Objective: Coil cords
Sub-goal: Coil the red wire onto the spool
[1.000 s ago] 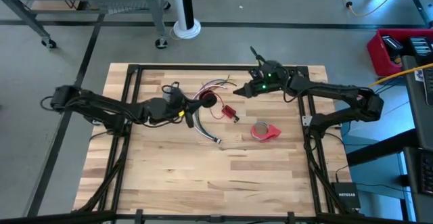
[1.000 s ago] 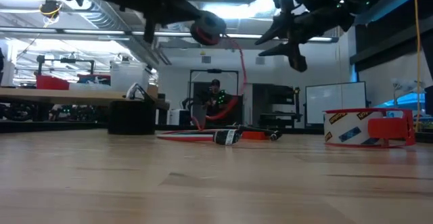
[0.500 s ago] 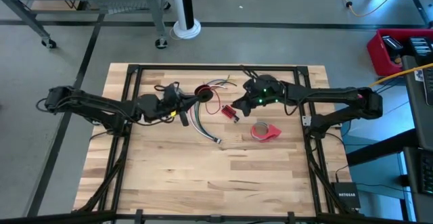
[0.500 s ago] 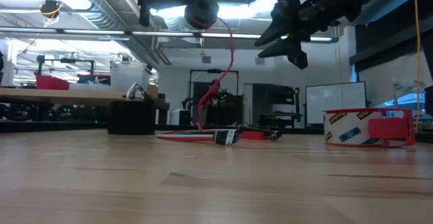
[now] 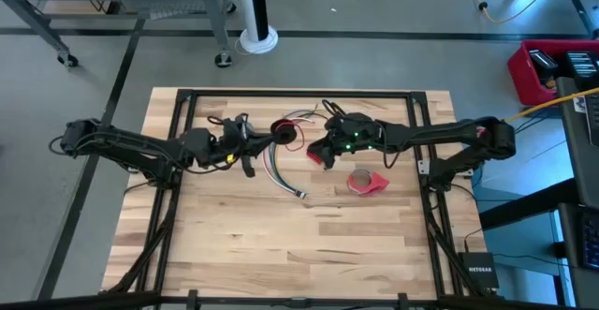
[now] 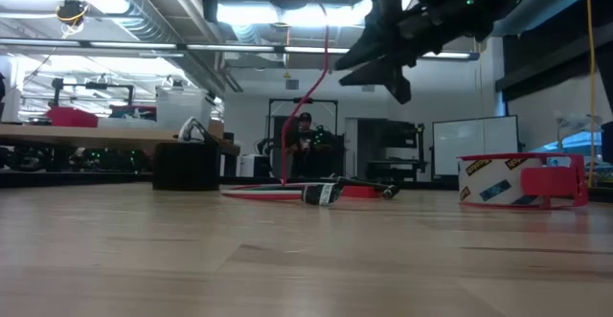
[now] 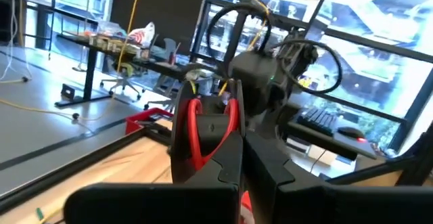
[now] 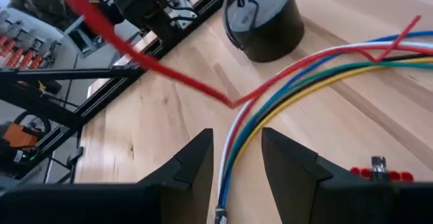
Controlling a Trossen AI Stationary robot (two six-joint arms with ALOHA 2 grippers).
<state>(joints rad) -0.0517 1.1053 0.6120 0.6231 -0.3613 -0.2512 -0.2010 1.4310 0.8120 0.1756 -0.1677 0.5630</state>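
Right tool [image 5: 318,149] has swung in from the back of the table [image 5: 281,244] and now hangs spread, gripping nothing, right above the small red block [image 5: 316,156] and the loose wires! Left tool [image 5: 271,132] has drawn back a touch and lifted; it is clenched on the small black-and-red coil [image 5: 283,131], held up in the air. A red strand [image 6: 305,101] hangs slack from that coil down to the table. Long wire bundle [image 5: 277,171] lies flat between the two tools, its plug end [image 5: 300,195] nearer the front. From the right wrist, red, white, blue, green and yellow wires [image 8: 298,82] fan out under the parted fingers [image 8: 196,160]. Red tape roll [image 5: 365,181] sits just beside, untouched.
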